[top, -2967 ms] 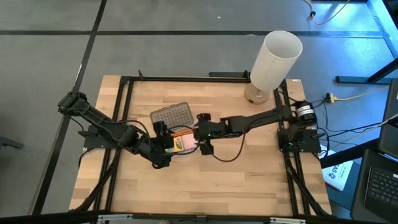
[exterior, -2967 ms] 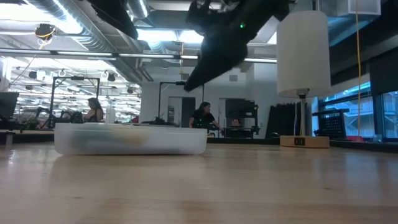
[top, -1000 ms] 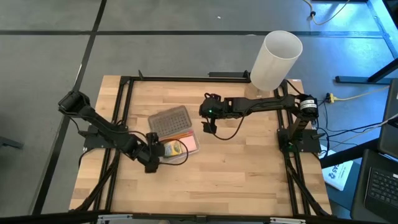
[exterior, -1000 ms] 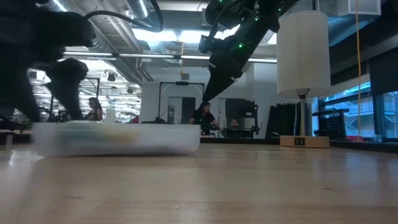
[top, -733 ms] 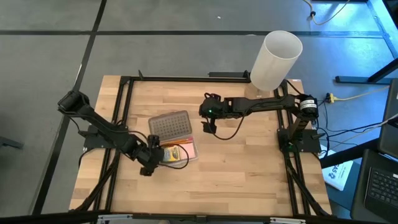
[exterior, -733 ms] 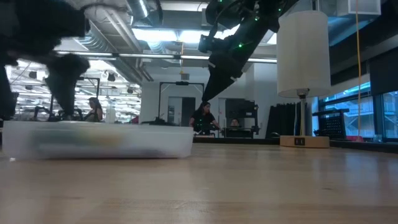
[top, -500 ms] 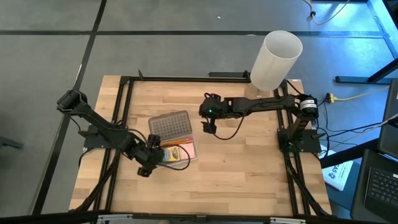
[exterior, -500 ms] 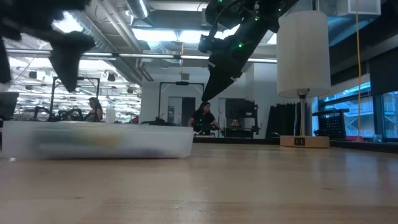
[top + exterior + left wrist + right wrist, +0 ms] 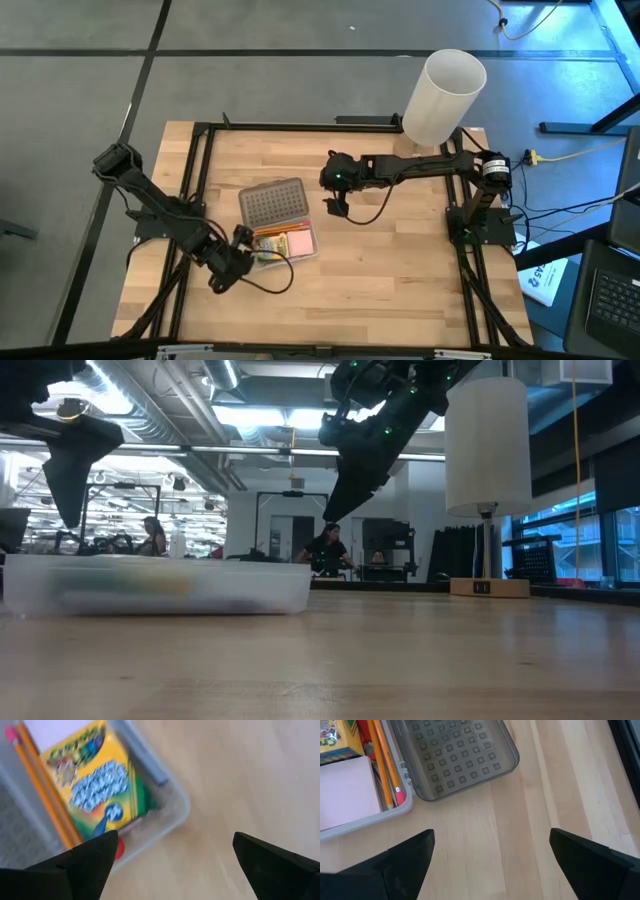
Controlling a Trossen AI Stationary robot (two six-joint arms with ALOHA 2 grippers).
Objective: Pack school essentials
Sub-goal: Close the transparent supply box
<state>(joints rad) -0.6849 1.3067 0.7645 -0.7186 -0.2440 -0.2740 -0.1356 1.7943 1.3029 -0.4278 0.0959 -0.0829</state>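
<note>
The clear case [image 9: 285, 243] lies on the table with its dimpled grey lid [image 9: 273, 202] swung open and flat on the far side. In it lie the green-and-yellow crayon box [image 9: 95, 785], two orange pencils [image 9: 385, 760], the pink pad [image 9: 345, 795], a grey pen [image 9: 150, 767] and a red bit of the scissors [image 9: 119, 849]. My left gripper [image 9: 238, 250] is open, raised off the case's near left corner; it also shows in the left wrist view [image 9: 172, 840]. My right gripper [image 9: 335, 205] is open and empty, hanging above the table to the right of the lid; it also shows in the right wrist view [image 9: 491, 836].
The tall white cylinder [image 9: 440, 95] stands at the table's far right corner. Bare wood [image 9: 400, 270] lies to the right of the case and toward the near edge. A black frame [image 9: 200, 180] runs along the table's sides. People sit in the room beyond [image 9: 325, 550].
The case has slid a little toward the table's left and near edges with my left gripper at it. My left gripper has then risen and drawn back toward the near left corner, clear of the case.
</note>
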